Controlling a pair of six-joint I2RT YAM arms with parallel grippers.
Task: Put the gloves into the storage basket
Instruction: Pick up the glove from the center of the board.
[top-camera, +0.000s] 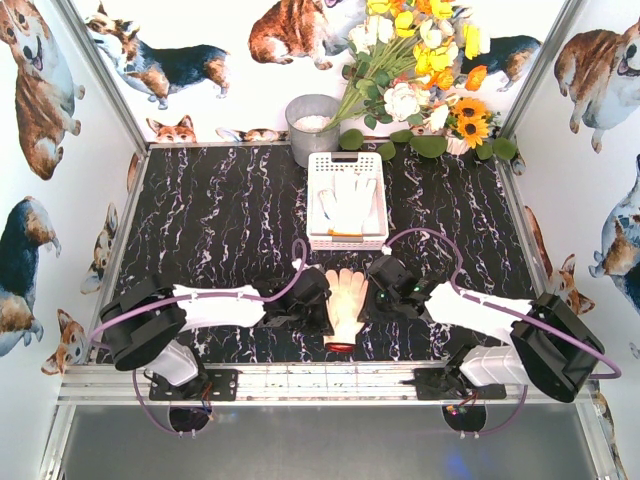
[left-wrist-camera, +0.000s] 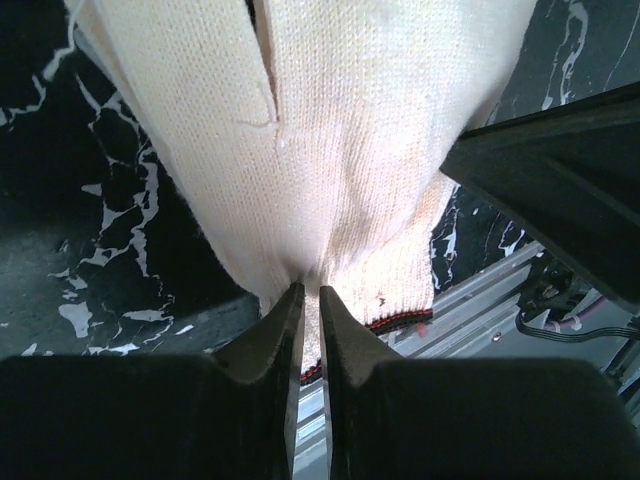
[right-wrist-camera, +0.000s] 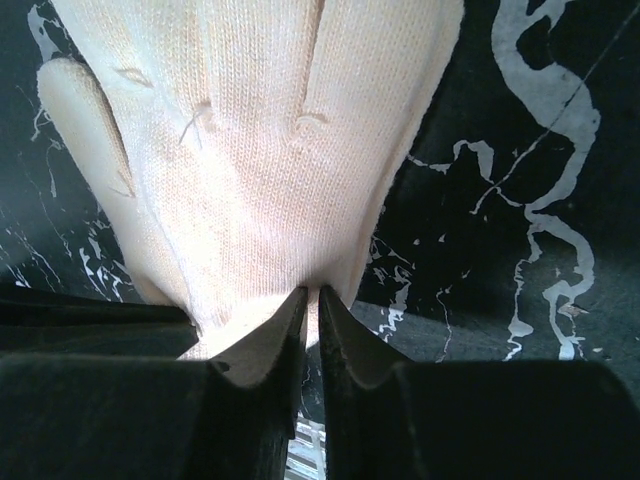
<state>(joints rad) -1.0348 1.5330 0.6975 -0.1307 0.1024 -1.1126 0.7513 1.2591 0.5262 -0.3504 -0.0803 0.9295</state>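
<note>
Black marble tabletop (top-camera: 220, 220), arms angled inward, left gripper (left-wrist-camera: 308, 290) and right gripper (right-wrist-camera: 312, 292) pinching cream glove (top-camera: 346, 298)

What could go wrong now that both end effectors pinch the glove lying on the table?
1. The left end effector and right end effector each pinch only a thin edge of the cream glove, so it may slip out when lifted.
2. Pulling apart could stretch it or tear it loose from one side.
3. The basket already holds a white glove; a limp glove could catch on the rim.
</note>
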